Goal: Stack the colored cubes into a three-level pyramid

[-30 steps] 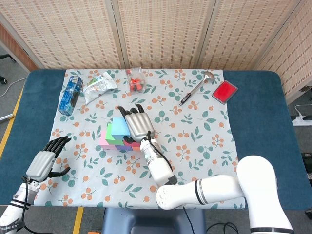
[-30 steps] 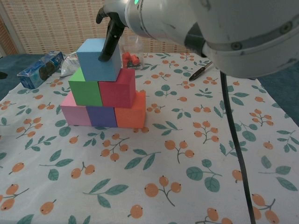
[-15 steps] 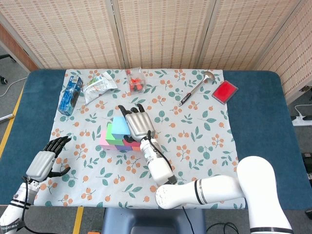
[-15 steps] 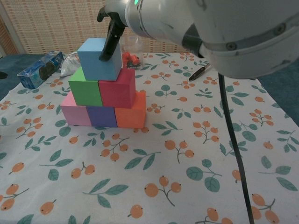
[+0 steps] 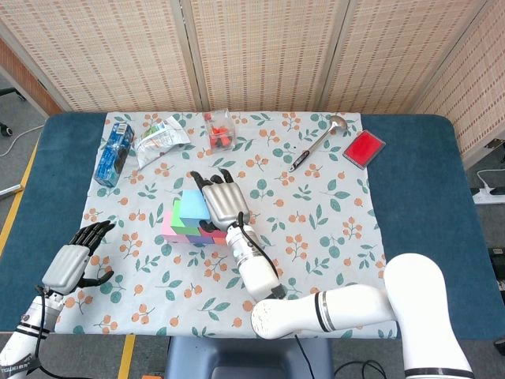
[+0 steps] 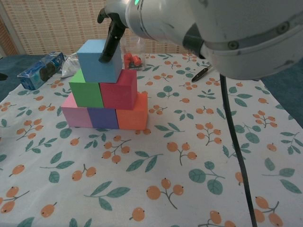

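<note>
The cubes stand as a pyramid on the floral cloth. A pink cube [image 6: 75,116], a purple cube [image 6: 102,118] and an orange cube [image 6: 132,116] form the bottom row. On them sit a green cube [image 6: 86,91] and a red cube [image 6: 118,90], with a blue cube [image 6: 97,61] on top. My right hand [image 5: 223,201] hovers flat over the pyramid's right half, fingers spread. One of its dark fingers [image 6: 112,40] touches the blue cube's right top edge; the cube is held between thumb and fingers. My left hand [image 5: 75,260] hovers open at the near left table edge, far from the cubes.
A blue packet [image 5: 114,152], a white pouch [image 5: 162,136] and a clear bag with red pieces [image 5: 220,134] lie along the back left of the cloth. A metal spoon [image 5: 318,140] and a red box [image 5: 364,148] lie at the back right.
</note>
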Controlling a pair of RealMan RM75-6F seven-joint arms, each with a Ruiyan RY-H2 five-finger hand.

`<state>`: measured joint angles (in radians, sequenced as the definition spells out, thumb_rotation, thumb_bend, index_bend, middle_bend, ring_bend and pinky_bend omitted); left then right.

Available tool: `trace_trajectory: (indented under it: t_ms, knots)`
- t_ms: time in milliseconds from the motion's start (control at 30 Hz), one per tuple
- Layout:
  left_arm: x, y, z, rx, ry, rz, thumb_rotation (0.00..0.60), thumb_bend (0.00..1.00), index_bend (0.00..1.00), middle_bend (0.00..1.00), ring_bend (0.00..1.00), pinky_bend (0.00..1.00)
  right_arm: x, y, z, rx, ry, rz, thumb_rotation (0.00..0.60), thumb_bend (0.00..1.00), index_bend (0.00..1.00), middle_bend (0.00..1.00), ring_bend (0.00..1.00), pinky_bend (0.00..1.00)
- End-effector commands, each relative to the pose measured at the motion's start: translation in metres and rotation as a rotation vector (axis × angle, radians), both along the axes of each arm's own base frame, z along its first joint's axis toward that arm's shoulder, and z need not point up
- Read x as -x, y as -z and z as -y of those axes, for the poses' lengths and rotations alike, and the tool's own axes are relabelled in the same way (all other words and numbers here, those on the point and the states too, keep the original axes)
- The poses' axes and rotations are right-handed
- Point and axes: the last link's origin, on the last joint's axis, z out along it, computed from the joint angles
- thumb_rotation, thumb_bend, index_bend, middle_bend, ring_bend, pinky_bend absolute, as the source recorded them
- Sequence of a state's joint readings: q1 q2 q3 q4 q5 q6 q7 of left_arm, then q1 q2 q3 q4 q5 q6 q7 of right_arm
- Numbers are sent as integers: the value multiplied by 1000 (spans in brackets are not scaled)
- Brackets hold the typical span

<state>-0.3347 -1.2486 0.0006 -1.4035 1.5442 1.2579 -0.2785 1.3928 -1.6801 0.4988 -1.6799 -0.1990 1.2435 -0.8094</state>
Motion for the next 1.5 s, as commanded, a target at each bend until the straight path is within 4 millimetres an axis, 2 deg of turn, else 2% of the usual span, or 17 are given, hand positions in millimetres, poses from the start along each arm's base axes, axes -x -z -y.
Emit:
trace_trajectory:
  t_ms: [33, 233, 400, 533, 833, 1000, 1133, 1200, 1333, 1433, 1500]
  knots:
    - [0, 0, 0, 1, -2, 0, 600, 249, 70, 24, 0, 90, 0, 1, 0, 0, 0, -2, 600, 184, 42, 319, 154, 3]
    - [1, 0, 0, -1, -3, 2, 600, 249, 70, 24, 0, 89, 0, 2, -1, -4, 0, -9, 600, 184, 11, 310, 138, 4]
    - [1, 0, 0, -2, 0, 2, 600, 250, 67, 24, 0, 89, 0, 1, -3, -13, -6, -9, 600, 179, 0, 215, 92, 5]
    - [1, 0, 1, -1, 0, 1, 600, 249, 66, 23, 0, 90, 1, 0, -3, -16, -5, -9, 600, 171, 0, 184, 78, 5]
    - [2, 0, 0, -1, -2, 1, 600, 250, 62, 23, 0, 90, 1, 1, -5, -26, -4, -14, 600, 155, 0, 176, 74, 5]
    - [1, -2, -1, -8, 1, 2, 600, 248, 58, 23, 0, 89, 3, -11, -7, -24, -10, 1, 600, 155, 0, 172, 70, 5]
    - [1, -3, -3, -9, 1, -2, 600, 249, 44, 23, 0, 89, 8, -31, -8, -11, -15, 54, 600, 135, 0, 138, 23, 5]
    - [0, -3, -5, -8, 7, -4, 600, 250, 39, 21, 0, 89, 14, -45, -8, 3, -23, 87, 600, 132, 0, 123, 5, 5]
    - [-2, -5, -10, -4, 7, -9, 600, 248, 38, 21, 0, 89, 38, -72, -8, 36, -38, 121, 600, 132, 0, 104, 0, 5]
    - [-3, -5, -14, 0, 6, -15, 600, 248, 38, 23, 0, 90, 70, -89, -6, 47, -21, 133, 600, 132, 0, 103, 0, 5]
    - [-5, -2, -17, 2, 14, -22, 600, 248, 39, 25, 0, 90, 90, -92, -2, 48, -9, 115, 600, 132, 0, 103, 0, 5]
